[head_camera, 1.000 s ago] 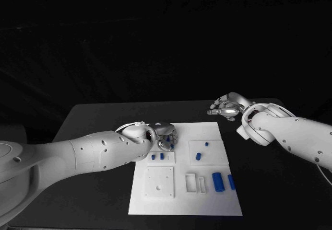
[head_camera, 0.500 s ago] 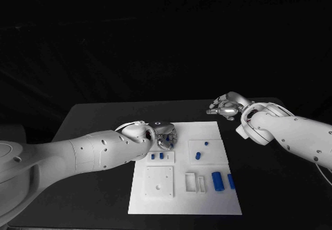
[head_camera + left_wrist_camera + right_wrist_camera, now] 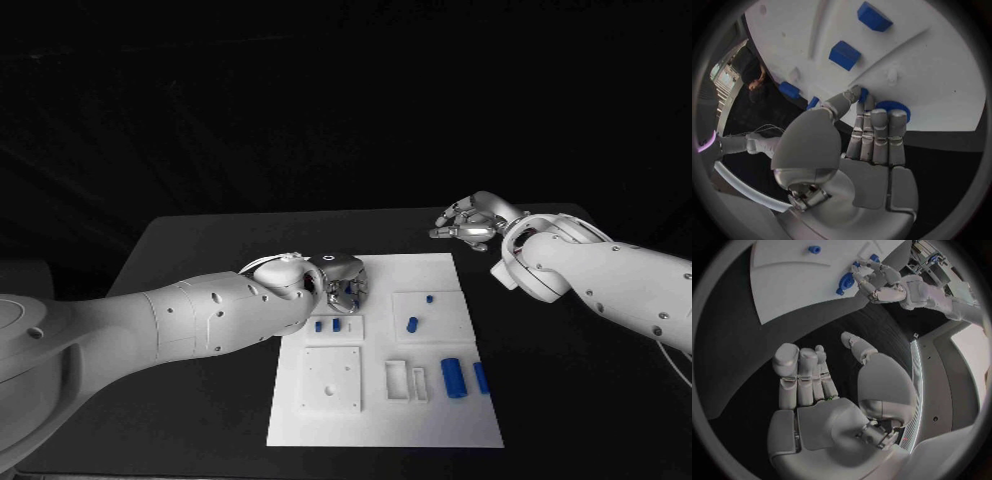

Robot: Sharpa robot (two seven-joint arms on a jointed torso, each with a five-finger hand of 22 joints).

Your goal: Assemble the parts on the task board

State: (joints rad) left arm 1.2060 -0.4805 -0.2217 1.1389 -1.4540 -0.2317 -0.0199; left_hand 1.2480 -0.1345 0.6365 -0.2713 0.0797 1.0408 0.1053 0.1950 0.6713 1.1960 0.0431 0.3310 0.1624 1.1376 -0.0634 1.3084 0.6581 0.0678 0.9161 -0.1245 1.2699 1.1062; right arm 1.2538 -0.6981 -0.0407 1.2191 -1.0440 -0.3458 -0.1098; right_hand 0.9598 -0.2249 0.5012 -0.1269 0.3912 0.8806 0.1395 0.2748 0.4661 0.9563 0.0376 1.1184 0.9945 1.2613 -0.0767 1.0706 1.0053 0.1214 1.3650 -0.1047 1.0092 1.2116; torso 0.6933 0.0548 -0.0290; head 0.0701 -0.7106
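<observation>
White task board [image 3: 433,420] lies at the centre of the black desk [image 3: 188,250]. The left hand [image 3: 340,286] rests over the board's far left corner, its fingertips [image 3: 879,114] on a round blue part [image 3: 893,106]; whether it grips the part cannot be told. Small blue parts [image 3: 327,325] stand just near it, a short blue peg [image 3: 414,324] mid-board, two blue cylinders [image 3: 464,378] at the near right. The right hand [image 3: 470,225] hovers above the desk beyond the board's far right corner, fingers apart, holding nothing.
</observation>
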